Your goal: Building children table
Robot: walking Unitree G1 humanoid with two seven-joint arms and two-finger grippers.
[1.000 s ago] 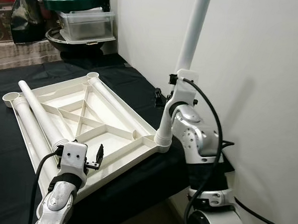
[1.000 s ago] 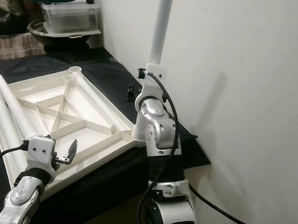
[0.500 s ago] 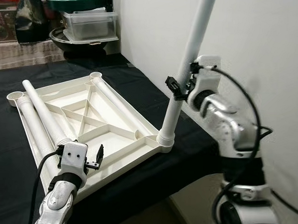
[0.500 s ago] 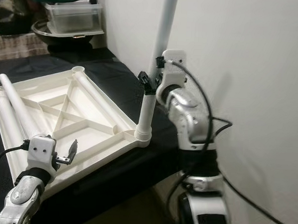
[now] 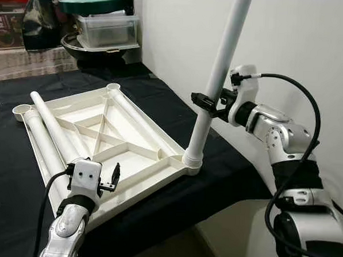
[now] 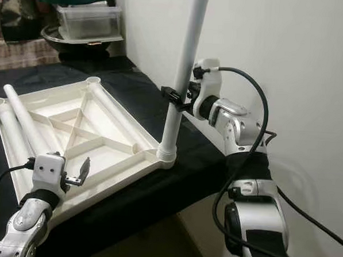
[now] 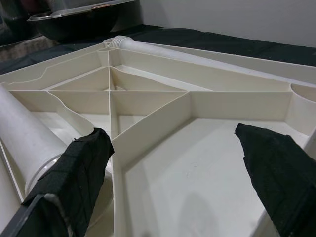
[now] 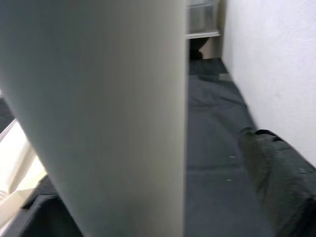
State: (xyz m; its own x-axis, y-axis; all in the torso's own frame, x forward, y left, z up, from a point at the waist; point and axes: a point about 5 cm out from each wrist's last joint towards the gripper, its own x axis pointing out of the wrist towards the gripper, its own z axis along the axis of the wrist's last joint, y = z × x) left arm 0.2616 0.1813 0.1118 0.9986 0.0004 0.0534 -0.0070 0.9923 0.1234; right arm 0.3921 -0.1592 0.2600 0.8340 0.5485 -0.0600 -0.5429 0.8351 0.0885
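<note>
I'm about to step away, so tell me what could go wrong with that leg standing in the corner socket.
The upright leg leans in its corner socket; if the right gripper bumps it, it may topple. That corner sits near the black table's edge, so sideways force could slide the tabletop off.

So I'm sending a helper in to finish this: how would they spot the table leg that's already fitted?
On the black-covered table lies a white tabletop turned underside up. At its near corner by the wall, one white leg stands in its socket, with the right gripper open around it partway up. The other legs lie flat on the tabletop.
</note>
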